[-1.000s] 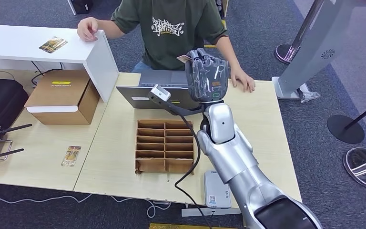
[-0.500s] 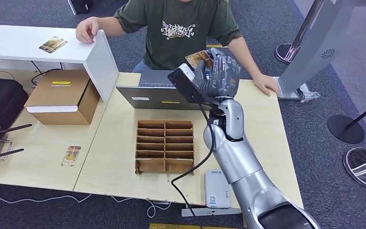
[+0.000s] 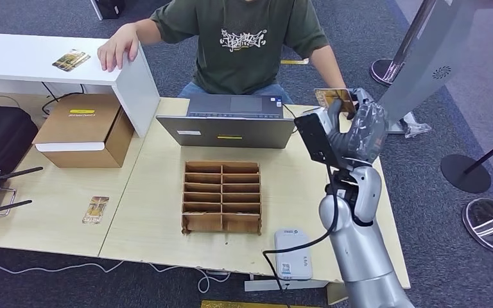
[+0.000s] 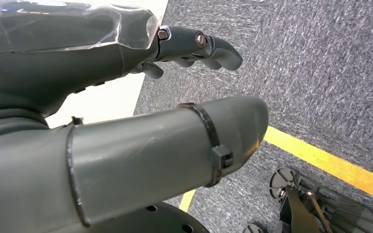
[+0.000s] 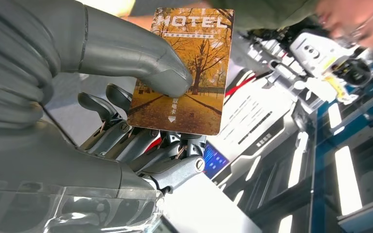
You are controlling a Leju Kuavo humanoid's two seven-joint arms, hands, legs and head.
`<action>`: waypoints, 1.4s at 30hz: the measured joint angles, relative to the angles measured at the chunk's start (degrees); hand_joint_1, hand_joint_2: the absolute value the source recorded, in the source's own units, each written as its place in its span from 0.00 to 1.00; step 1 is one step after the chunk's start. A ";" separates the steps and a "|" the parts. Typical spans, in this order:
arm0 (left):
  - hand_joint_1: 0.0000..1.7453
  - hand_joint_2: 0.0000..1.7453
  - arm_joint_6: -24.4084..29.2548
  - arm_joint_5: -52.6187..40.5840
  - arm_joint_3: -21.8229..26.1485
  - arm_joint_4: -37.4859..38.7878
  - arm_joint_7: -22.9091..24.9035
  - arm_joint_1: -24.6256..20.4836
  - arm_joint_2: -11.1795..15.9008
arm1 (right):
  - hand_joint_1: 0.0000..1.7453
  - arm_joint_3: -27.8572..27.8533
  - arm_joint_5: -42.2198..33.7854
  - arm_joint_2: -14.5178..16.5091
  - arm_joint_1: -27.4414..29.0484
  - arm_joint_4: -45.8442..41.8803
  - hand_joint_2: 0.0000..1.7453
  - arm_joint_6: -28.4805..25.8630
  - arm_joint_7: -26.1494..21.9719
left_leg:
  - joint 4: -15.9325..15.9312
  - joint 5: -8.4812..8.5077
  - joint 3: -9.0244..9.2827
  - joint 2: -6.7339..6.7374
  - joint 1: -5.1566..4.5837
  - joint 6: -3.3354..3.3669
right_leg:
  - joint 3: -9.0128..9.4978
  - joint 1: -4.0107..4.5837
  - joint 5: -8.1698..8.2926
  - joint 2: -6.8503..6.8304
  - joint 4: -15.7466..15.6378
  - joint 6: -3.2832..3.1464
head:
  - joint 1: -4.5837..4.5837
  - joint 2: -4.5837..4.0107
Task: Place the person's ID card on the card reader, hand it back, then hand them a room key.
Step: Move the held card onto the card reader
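Note:
My right hand [image 3: 353,128] is raised over the table's far right corner and pinches a hotel room key card [image 3: 334,99] with an autumn-tree picture between thumb and fingers; the right wrist view shows the card [image 5: 187,73] close up, printed HOTEL. The person in a green T-shirt [image 3: 244,38] sits behind the laptop; one of their hands [image 3: 117,48] rests on the white shelf, and the other arm reaches down behind my raised hand. The white card reader [image 3: 293,254] lies at the table's near edge. My left hand [image 4: 126,97] hangs over grey carpet, holding nothing.
A wooden slotted card holder [image 3: 221,196] stands mid-table in front of a grey laptop [image 3: 228,125]. A cardboard box [image 3: 86,131] sits at left under a white shelf [image 3: 32,58] bearing another card [image 3: 70,59]. A further card [image 3: 95,209] lies on the left table. Stanchion bases [image 3: 465,173] stand right.
My right arm swung to the right with the key card, from above the laptop to the table's right corner. The person's arm on that side followed to the right.

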 joint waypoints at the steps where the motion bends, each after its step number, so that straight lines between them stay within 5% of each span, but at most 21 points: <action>1: 0.00 0.00 -0.02 0.15 0.09 0.00 0.02 0.01 0.00 | 1.00 -0.19 0.40 -0.29 1.26 -1.20 1.00 0.22 0.15 | 0.00 -0.01 0.00 0.00 0.00 -0.01 | 0.00 0.00 0.00 0.00 0.00 0.00 | 0.00 0.00; 23: 0.00 0.00 0.86 2.52 2.65 0.00 0.73 -0.01 0.09 | 1.00 -1.26 0.62 -2.15 23.13 -14.67 1.00 2.08 3.32 | -0.01 -0.09 -0.02 -0.03 0.00 -0.04 | 0.02 0.00 -0.07 -0.05 -0.01 0.05 | -0.01 0.00; 42: 0.00 0.00 0.27 3.21 2.97 0.00 0.60 -0.04 0.00 | 1.00 0.15 -0.81 0.42 30.98 -12.36 1.00 4.87 7.25 | -0.03 -0.10 -0.02 -0.01 0.01 -0.04 | 0.03 0.00 -0.07 -0.03 -0.01 0.05 | -0.01 0.00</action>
